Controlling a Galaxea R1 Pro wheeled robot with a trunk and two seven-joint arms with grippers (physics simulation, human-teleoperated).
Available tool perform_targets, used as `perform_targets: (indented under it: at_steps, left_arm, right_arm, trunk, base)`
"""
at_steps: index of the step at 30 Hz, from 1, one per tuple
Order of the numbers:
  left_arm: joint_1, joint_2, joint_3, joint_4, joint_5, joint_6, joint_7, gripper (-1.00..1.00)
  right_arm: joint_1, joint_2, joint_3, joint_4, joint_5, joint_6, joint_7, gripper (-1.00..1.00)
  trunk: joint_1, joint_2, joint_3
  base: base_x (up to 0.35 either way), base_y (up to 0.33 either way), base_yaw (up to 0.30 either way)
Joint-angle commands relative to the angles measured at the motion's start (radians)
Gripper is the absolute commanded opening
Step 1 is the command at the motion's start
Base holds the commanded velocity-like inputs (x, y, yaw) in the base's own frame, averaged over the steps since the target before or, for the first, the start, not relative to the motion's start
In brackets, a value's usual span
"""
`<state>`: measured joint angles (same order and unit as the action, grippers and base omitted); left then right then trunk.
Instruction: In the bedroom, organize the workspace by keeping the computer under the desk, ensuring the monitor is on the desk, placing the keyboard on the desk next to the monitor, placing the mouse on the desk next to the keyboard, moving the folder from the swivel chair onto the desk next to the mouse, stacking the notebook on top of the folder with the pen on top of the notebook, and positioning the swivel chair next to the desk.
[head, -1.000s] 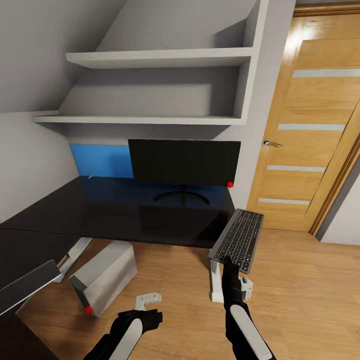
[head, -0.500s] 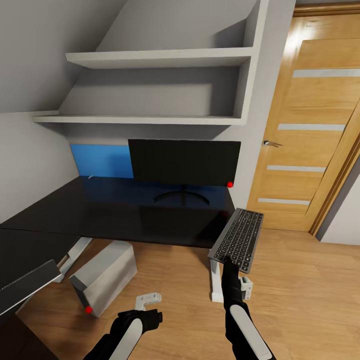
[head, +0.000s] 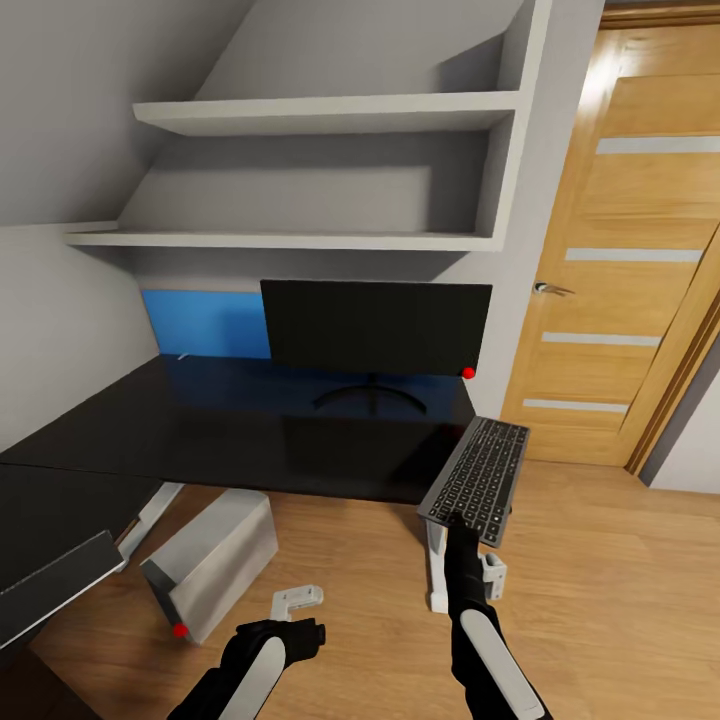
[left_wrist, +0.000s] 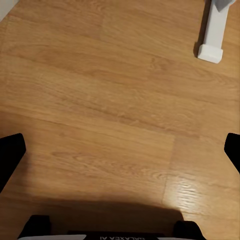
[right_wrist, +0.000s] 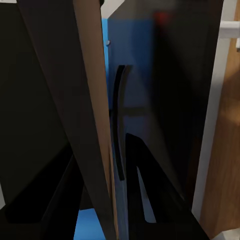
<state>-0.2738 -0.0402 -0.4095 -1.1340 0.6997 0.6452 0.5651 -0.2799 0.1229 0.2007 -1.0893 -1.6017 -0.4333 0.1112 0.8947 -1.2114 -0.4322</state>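
Observation:
The grey keyboard (head: 478, 478) hangs tilted in the air just off the desk's right front corner, and my right gripper (head: 456, 522) is shut on its near edge. Through the right wrist camera the keyboard (right_wrist: 92, 100) shows edge-on between the dark fingers (right_wrist: 145, 190). The black monitor (head: 375, 338) stands on the black desk (head: 250, 430) at the back right. The grey computer tower (head: 212, 558) stands on the floor below the desk's front edge. My left gripper (head: 300, 632) hangs low over the wooden floor, open and holding nothing, its fingers (left_wrist: 10, 155) spread wide.
White wall shelves (head: 320, 115) hang above the desk and a blue panel (head: 205, 322) backs it. A wooden door (head: 630, 250) stands to the right. White desk legs (head: 438, 570) reach the floor near my right arm. A dark slab (head: 50, 585) juts in at lower left.
The whole view has shifted slightly, so the camera moved. Both arms and the held keyboard keep their places relative to me.

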Motion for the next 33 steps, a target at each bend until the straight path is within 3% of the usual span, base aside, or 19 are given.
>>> perform_targets:
  at_steps: [1,10,23,33]
  left_arm:
    - [-0.001,0.000,-0.002,-0.001,0.011,0.001,0.010,1.00]
    - [-0.001,0.000,-0.002,-0.001,0.010,0.001,0.010,1.00]
    - [-0.001,-0.001,-0.002,-0.001,0.010,0.001,0.010,1.00]
    - [-0.001,-0.001,-0.002,-0.001,0.011,0.001,0.009,1.00]
  right_arm:
    - [-0.001,-0.001,0.002,0.000,-0.011,-0.005,0.007,-1.00]
    - [-0.001,-0.002,0.001,0.003,-0.009,-0.005,0.006,-1.00]
    - [-0.001,-0.002,0.002,0.003,-0.009,-0.005,0.005,-1.00]
    - [-0.001,-0.002,0.005,0.004,-0.011,-0.002,0.006,-1.00]
  trunk:
    - [0.000,-0.001,-0.001]
    - [0.000,-0.001,-0.001]
    - [0.000,-0.001,-0.001]
    - [0.000,-0.001,-0.001]
  base:
    - [0.002,0.002,0.000]
    - [0.000,0.000,-0.016]
    - [0.000,0.000,-0.198]
    - [0.058,0.075,-0.038]
